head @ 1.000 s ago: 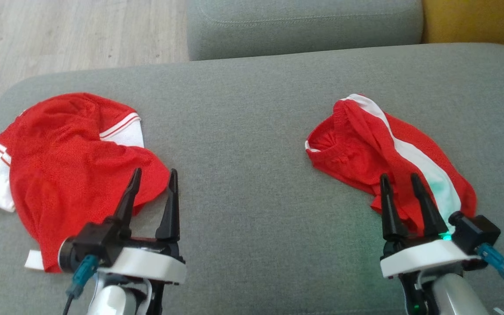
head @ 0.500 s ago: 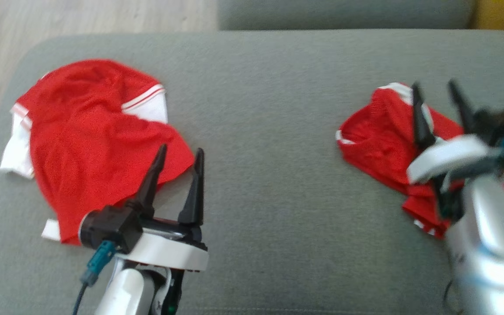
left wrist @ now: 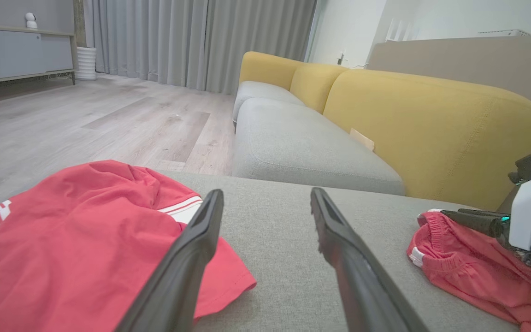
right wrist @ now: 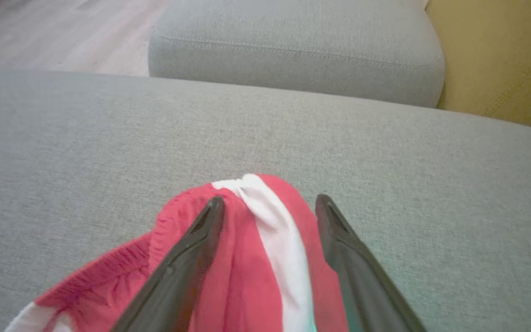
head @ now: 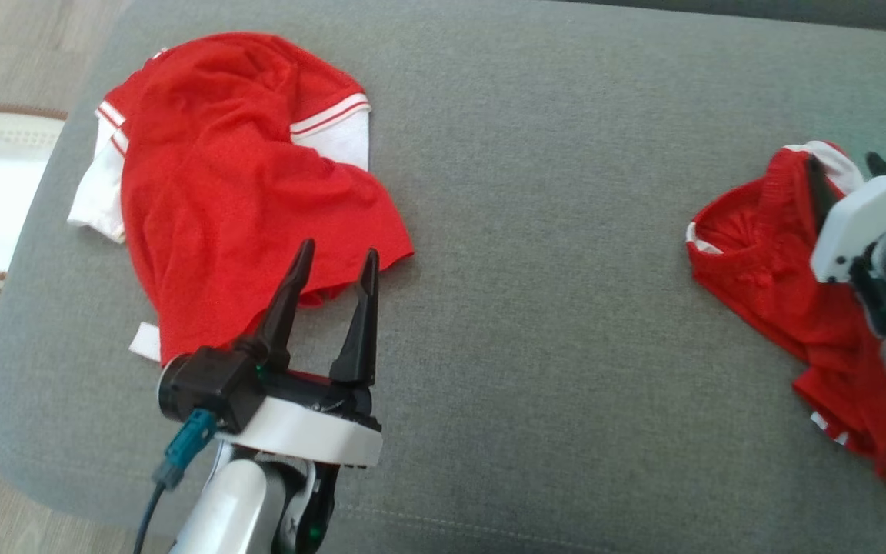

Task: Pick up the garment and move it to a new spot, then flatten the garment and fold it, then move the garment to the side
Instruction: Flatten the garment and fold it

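two pincers gape apart, your right pincer [right wrist: 270, 199] over the small red piece [right wrist: 247, 258], your left pincer [head: 339, 248] by the hem of the garment [head: 243, 200], crumpled at 10 o'clock on the grey cushion [head: 566, 231], which looks light and limp, so pinch a bunched fold.

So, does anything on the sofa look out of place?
Both clothes are crumpled, not flat: the red jersey at the left end of the grey cushion, the smaller red piece at its right. Nothing looks damaged.

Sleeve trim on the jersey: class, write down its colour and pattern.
Red and white stripes along the sleeve trim of the jersey; best seen in the head view.
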Available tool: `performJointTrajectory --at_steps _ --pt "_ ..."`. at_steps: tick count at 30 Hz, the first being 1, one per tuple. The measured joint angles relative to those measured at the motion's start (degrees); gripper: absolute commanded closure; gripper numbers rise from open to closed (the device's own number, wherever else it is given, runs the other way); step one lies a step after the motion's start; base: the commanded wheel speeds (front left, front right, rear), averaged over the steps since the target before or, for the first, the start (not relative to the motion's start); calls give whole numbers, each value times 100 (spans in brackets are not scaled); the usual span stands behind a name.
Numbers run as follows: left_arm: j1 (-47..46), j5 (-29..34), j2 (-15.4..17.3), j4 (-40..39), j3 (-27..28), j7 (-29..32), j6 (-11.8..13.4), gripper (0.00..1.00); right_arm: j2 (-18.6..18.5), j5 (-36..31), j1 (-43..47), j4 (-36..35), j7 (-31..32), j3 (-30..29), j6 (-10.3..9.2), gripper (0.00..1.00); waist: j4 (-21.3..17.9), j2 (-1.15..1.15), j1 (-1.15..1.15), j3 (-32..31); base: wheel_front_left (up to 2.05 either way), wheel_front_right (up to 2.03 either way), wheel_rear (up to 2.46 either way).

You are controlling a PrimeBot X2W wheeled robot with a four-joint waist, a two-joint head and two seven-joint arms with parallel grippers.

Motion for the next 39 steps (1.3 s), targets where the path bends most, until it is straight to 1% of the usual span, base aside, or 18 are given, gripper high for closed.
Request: performJointTrajectory --at_steps 3,7,8,9,12,15,19,20,26,28,30,33,34,39 --pt "-5 0 -1 0 -58 0 15 0 -193 163 -127 258 92 219 0 0 55 0 0 62 0 0 0" --pt "-41 -1 -1 -1 -113 0 52 0 -256 404 -268 449 99 485 0 0 79 0 0 164 0 0 0" --pt "-72 -1 -1 -2 -114 0 56 0 -272 481 -318 497 94 561 0 43 78 0 0 190 0 0 0" --pt "-110 0 -2 -11 -112 0 74 0 -283 536 -370 525 90 639 0 100 68 0 0 216 0 0 0" --pt "-170 0 -3 -15 -111 0 75 0 -355 660 -562 552 -119 812 0 100 29 0 0 295 0 0 0" --pt "-190 -36 -4 -13 -103 0 77 0 -477 800 -802 582 -501 809 0 100 -13 0 0 281 0 0 0" --pt "-188 -55 -4 -2 -77 0 94 0 -716 814 -1215 627 -1098 698 0 100 -66 0 0 178 0 0 0" --pt "-188 -55 -4 -2 -77 0 94 0 -716 814 -1215 627 -1098 698 0 100 -66 0 0 178 0 0 0" --pt "-149 -55 -4 -3 19 0 93 0 -858 797 -1770 637 -1920 670 0 100 -158 0 0 -80 0 0 0" --pt "-69 -55 -4 -7 45 0 93 0 -850 821 -1875 545 -2048 800 0 100 -189 0 0 -190 0 0 0" --pt "39 -55 -3 -7 62 0 93 0 -787 995 -1905 426 -2067 1060 0 100 -221 0 0 -302 0 0 0" --pt "156 -55 -3 -8 67 0 93 0 -587 1389 -1755 31 -1858 1805 0 100 -271 0 0 -450 0 0 0" --pt "168 -54 -2 -8 63 0 93 0 -444 1762 -1457 -339 -1637 2305 0 100 -293 0 0 -522 0 0 0" --pt "175 -46 -1 -8 65 0 93 0 -328 2732 -397 -1332 -1100 3517 0 100 -326 0 0 -621 0 0 0"
